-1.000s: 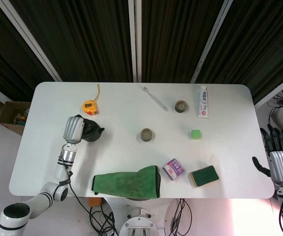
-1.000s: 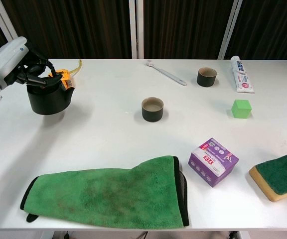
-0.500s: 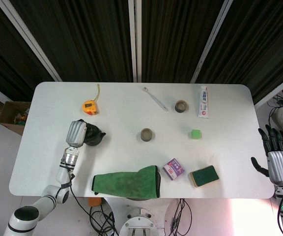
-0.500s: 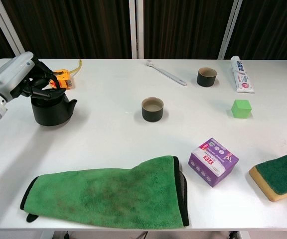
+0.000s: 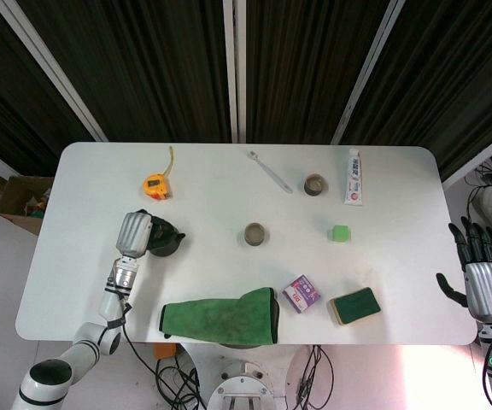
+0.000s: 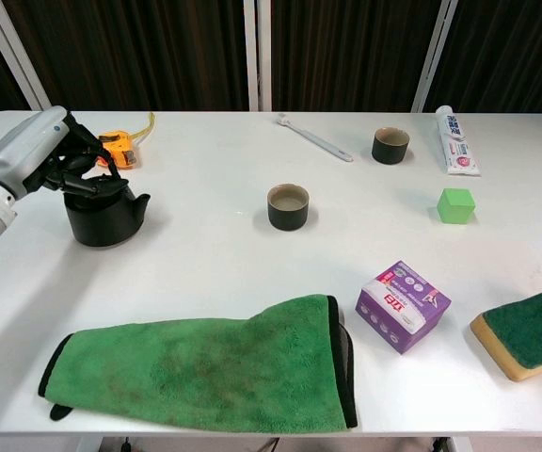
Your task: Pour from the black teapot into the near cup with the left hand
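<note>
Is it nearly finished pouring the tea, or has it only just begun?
Only just begun. Done: the left hand has got hold of the black teapot from above. In hand: the pot is upright at the table's left side, well apart from the near cup. Left: carrying it to that cup and tipping it; nothing is being poured yet. The right hand hangs open off the table's right edge.

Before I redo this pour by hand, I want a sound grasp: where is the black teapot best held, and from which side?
Probably by its top, from the left, as the left hand does now. The black teapot stands upright with its spout toward the near cup, so that side stays free for tipping.
</note>
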Tool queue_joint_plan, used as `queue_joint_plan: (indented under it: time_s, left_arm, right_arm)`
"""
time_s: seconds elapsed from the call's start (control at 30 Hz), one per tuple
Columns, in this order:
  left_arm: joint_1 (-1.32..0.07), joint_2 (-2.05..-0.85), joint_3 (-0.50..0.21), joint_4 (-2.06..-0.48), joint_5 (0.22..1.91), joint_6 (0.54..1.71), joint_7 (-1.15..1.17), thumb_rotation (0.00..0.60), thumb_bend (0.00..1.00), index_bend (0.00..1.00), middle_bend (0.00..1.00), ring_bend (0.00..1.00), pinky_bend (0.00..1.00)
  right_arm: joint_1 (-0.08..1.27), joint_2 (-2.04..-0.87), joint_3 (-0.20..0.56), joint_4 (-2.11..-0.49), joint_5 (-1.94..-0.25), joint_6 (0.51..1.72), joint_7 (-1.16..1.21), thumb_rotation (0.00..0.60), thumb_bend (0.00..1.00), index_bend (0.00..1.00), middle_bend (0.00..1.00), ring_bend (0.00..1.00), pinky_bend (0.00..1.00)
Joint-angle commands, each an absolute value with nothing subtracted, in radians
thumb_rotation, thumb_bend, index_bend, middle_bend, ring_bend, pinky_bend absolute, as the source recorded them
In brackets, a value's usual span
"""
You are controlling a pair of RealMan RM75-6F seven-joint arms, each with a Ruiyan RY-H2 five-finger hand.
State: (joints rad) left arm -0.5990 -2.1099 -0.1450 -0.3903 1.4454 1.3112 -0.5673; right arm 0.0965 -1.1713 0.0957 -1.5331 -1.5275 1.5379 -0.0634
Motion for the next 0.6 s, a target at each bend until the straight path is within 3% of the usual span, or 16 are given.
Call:
queue_joint_plan:
  time_s: [0.03,0.43,0.6]
  left_arm:
    - [-0.597,-2.114,-0.142,-0.381,1.447,1.308,-0.576,0.6,0.19,1.0,1.0,1.0,0.59]
    - [-0.595,-2.117,-0.138,-0.367,1.452,1.309,-0.599,0.595,0.15,1.0,1.0,0.98,0.58]
    - [-0.591,-2.117,-0.13,-0.358,1.458,1.309,-0.599,0.517,0.14,1.0,1.0,0.95,0.57]
  right_arm:
    - [0.096,-1.17,0.096,-1.534,-1.529,1.541,-0.063,0.6,0.22,0.0,0.0,0.0,0.0]
    - [0.096,-1.172,0.096,-1.533,-1.53,1.542,-0.064,0.6,0.22,0.0,0.0,0.0,0.0]
    - [0.096,-1.172,0.096,-1.535,-1.528,1.539,-0.065,0.6,0.22,0.0,0.0,0.0,0.0]
